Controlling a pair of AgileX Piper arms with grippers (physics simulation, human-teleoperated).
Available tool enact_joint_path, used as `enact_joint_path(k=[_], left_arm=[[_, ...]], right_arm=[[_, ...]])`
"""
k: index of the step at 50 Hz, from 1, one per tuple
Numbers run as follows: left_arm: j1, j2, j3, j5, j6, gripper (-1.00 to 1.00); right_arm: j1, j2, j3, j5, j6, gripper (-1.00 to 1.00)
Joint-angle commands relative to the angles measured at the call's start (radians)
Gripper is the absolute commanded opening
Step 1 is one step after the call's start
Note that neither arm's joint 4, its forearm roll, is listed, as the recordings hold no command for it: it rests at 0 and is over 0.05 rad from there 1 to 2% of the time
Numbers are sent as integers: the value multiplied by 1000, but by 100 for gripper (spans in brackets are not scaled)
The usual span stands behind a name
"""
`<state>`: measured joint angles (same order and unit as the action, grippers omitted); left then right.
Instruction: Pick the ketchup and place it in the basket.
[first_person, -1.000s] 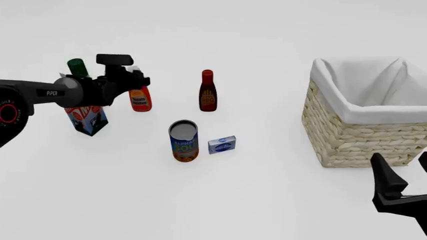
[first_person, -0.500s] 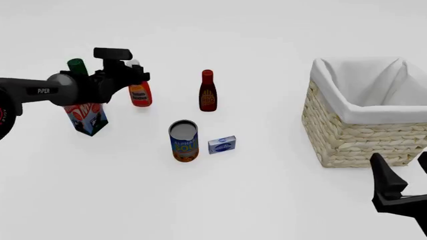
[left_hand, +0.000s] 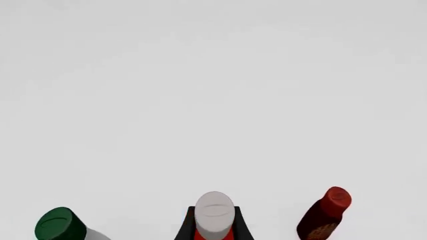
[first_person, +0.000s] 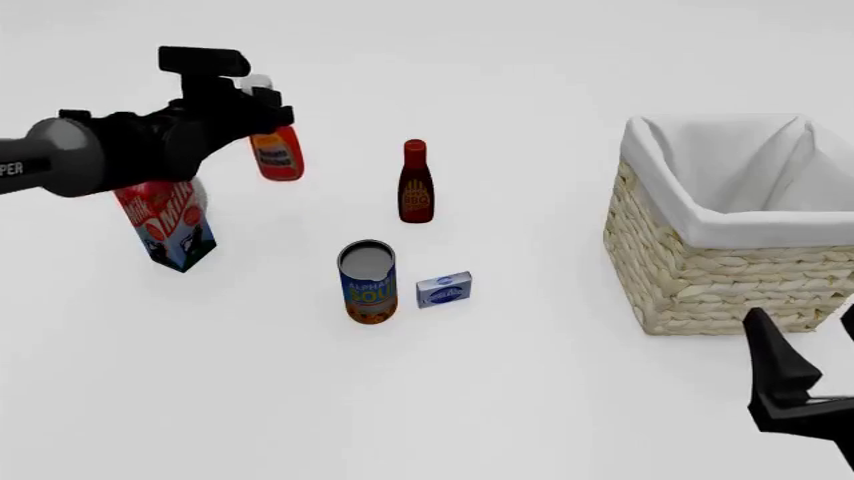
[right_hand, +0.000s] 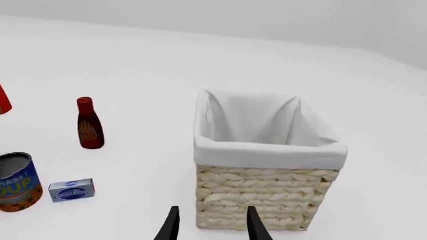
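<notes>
The ketchup (first_person: 278, 155), a red-orange bottle with a white cap, hangs in the air at the far left, above the table. My left gripper (first_person: 258, 112) is shut on its upper part. In the left wrist view the white cap of the ketchup (left_hand: 214, 212) sits between two black fingers (left_hand: 187, 226). The basket (first_person: 694, 270), woven straw with a white lining, stands at the right; in the right wrist view the basket (right_hand: 267, 190) lies straight ahead. My right gripper (first_person: 801, 330) is open and holds nothing, low by the basket's near right corner.
A maroon bottle (first_person: 415, 185) stands mid-table. A soup can (first_person: 367, 282) and a small blue box (first_person: 443, 290) sit nearer. Under the left arm stands a red-and-blue carton (first_person: 171, 228); the green cap (left_hand: 60, 226) of a bottle behind it shows in the left wrist view.
My left gripper has risen with the ketchup, lifting it off the table and a little away. The right arm has stayed where it was.
</notes>
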<state>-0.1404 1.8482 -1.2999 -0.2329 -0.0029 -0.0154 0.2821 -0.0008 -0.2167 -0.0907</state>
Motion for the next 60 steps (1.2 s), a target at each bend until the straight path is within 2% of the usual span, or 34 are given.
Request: enact_joint_path(k=[1, 8, 11, 14, 15, 17, 19, 20, 31, 44, 51, 52, 58, 60], left_arm=[[-21, -121, 32, 32, 5, -100], [-43, -189, 76, 41, -8, -100], [-52, -222, 100, 49, -8, -100], [-59, -251, 116, 58, -8, -100], [-62, -260, 121, 61, -10, -100], [-67, -286, 134, 70, -10, -100], [-73, -312, 147, 82, -11, -100], [-74, -319, 151, 84, -10, -100], [-114, -439, 199, 146, -8, -100], [-163, -543, 206, 234, -3, -100], [-163, -543, 206, 234, -3, -100], [-201, -606, 206, 290, -10, -100], [-234, -649, 187, 343, -12, -100], [-242, -661, 187, 353, -8, -100]], right_arm=[[22, -60, -6, 35, -22, 100], [34, -49, -47, 29, -30, 100], [61, -49, -68, 25, -55, 100], [76, -23, -80, 5, -55, 100], [73, -10, -80, -8, -75, 100], [74, 10, -98, -13, -59, 100], [90, 37, -115, -28, -80, 100], [91, 32, -124, -21, -69, 100], [159, 133, -228, -14, -90, 100], [288, 228, -314, -9, -89, 100], [288, 228, -314, -10, -89, 100], [357, 306, -332, -55, -94, 100], [400, 373, -364, -89, -91, 100], [420, 412, -373, -102, -134, 100]])
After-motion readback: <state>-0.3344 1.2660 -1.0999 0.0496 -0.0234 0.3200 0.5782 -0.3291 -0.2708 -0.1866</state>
